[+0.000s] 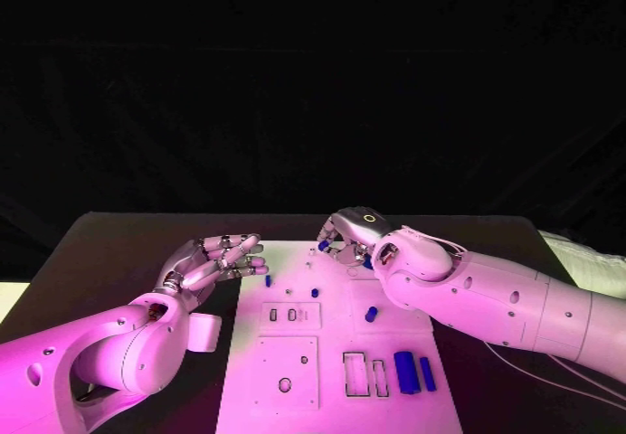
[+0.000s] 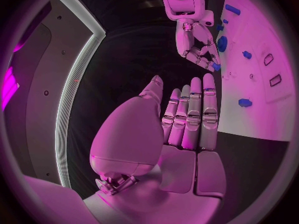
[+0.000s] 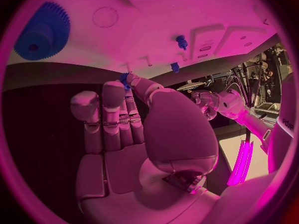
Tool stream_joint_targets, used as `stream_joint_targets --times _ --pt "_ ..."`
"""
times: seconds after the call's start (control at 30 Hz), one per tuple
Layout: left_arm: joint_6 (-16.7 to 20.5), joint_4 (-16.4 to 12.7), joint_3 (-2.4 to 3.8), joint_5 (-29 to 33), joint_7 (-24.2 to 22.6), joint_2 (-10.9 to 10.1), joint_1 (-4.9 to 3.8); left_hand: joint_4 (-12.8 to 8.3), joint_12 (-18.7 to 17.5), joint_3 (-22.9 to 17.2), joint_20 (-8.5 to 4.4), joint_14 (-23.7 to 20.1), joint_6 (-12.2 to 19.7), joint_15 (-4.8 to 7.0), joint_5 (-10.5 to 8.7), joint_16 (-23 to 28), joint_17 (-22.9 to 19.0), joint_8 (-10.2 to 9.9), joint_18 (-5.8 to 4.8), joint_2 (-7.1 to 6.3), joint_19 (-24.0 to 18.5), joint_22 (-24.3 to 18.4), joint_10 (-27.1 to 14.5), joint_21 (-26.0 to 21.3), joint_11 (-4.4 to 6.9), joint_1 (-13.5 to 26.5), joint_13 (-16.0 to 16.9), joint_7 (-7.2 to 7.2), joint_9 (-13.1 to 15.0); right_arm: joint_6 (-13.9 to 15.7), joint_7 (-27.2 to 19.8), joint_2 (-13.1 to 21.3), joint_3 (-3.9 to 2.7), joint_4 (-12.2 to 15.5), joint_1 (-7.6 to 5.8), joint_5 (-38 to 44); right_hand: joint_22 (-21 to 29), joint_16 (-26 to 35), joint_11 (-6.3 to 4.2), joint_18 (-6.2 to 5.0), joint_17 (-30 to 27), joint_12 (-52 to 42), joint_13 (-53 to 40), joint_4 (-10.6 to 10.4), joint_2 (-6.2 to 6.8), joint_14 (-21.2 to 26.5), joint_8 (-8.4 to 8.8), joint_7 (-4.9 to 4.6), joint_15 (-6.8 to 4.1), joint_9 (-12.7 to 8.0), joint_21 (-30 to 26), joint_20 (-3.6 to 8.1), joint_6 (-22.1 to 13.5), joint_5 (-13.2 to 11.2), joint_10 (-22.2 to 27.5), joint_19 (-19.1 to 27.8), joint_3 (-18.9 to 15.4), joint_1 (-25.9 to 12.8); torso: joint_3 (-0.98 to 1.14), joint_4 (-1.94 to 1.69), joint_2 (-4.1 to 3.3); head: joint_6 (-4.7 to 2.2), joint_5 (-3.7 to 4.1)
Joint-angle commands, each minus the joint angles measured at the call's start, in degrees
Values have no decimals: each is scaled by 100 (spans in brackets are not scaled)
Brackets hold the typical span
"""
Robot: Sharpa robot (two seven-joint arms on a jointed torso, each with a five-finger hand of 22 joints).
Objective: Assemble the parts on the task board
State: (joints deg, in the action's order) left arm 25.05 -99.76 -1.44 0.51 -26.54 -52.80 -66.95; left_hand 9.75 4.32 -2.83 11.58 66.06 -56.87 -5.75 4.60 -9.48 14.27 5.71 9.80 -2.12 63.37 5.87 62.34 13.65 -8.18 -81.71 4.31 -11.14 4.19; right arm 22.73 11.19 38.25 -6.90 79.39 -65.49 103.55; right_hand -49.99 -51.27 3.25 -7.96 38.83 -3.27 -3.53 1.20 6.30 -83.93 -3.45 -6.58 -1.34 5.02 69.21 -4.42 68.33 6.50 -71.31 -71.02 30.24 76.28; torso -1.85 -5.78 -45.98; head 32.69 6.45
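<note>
Early days: right hand (image 1: 352, 240) pinching a small blue part (image 1: 324, 244) over the task board (image 1: 342, 380), left hand (image 1: 215, 260) empty, fingers straight; several parts loose.

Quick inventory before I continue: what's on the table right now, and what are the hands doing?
Task board: one, white plate, middle of the black table.
Bars: two, blue, side by side near the board's right edge.
Pegs: several small, blue, on the board's middle and far part.
Gear: one, blue, on the board.
Left robot hand: fingers apart, holding nothing, beside the board's left edge.
Right robot hand: pinching a small blue part over the board's far end.
</note>
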Motion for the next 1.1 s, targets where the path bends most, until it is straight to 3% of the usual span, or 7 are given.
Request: stream_joint_targets --times 0.03,0.33,1.1 --pt "-148 -21 5 21 -24 10 -14 -30 -21 17 -4 -42 22 6 -21 26 9 -29 52 4 37 -7 -8 -40 -44 32 -7 -36 -10 57 105 -100 2 -118 -3 104 -12 -27 25 63 10 -18 -6 -22 64 -42 -34 -30 -1 3 22 -16 -13 13 21 -15 23 -5 -1 -11 -12 -5 -11" --pt "-148 -36 5 21 -21 2 -35 -30 -21 17 -4 -42 22 6 -21 26 9 -29 52 4 37 -7 -8 -40 -44 32 -7 -36 -10 -74 84 -291 21 -339 -4 97 -24 -50 29 63 24 -20 -7 -45 84 -39 -30 -33 3 3 34 -22 -20 -16 29 -9 29 -28 -5 -9 -19 17 -40" --pt "-145 -2 5 21 -5 22 -94 -40 -31 23 -1 -44 27 3 -22 39 19 -38 52 8 38 -12 -16 -50 -47 31 -8 -38 -10 -283 158 -396 32 -375 -6 106 -44 -81 36 64 38 -18 -7 -95 143 -28 -23 -36 11 1 55 -32 -42 -35 52 4 10 -86 -14 -27 -33 24 -25"
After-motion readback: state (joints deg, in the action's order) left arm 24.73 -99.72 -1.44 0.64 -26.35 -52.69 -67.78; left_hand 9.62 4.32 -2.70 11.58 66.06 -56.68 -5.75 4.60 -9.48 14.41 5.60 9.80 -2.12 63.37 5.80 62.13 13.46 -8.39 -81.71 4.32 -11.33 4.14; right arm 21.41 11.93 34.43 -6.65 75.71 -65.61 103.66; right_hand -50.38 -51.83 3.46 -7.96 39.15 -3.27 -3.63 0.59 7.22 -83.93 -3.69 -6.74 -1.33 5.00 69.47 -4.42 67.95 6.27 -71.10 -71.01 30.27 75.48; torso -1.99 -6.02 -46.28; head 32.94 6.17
